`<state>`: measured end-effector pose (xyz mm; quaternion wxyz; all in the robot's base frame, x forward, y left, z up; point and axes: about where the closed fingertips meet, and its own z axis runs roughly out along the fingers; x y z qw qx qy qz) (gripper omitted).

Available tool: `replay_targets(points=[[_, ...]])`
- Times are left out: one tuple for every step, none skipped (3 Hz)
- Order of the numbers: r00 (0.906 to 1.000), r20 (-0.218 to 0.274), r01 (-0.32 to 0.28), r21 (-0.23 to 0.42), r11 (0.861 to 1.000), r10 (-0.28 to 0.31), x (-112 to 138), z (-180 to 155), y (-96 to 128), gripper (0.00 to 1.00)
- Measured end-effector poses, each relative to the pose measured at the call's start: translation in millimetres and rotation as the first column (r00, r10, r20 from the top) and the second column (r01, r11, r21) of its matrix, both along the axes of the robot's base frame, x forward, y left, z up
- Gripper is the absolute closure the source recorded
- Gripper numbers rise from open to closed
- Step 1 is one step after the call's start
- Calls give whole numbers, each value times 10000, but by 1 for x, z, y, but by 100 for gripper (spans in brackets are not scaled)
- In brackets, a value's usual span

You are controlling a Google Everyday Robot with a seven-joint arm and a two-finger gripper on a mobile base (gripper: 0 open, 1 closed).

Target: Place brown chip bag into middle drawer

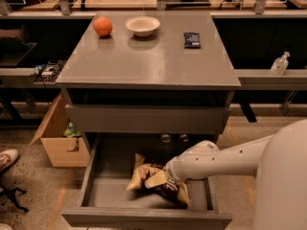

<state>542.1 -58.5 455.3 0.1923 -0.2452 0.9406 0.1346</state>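
The brown chip bag, dark brown with pale tan ends, lies inside the open middle drawer, the lowest grey tray of the cabinet. My white arm reaches in from the right, and the gripper sits down in the drawer right at the bag's right side, mostly hidden by the wrist and the bag.
On the cabinet top stand an orange, a white bowl and a small dark blue snack packet. A cardboard box stands on the floor to the left. A shoe is at far left. A sanitiser bottle stands at right.
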Motion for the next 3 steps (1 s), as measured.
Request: replay_targets(points=[[9999,153,61,331,9994,-66,-3,5,-7,0],[9951,761,567,901,9943,-636,-6,31,-40,0],[9812,1334,1239,1206,9849,-1397,-4,58,-84,0]])
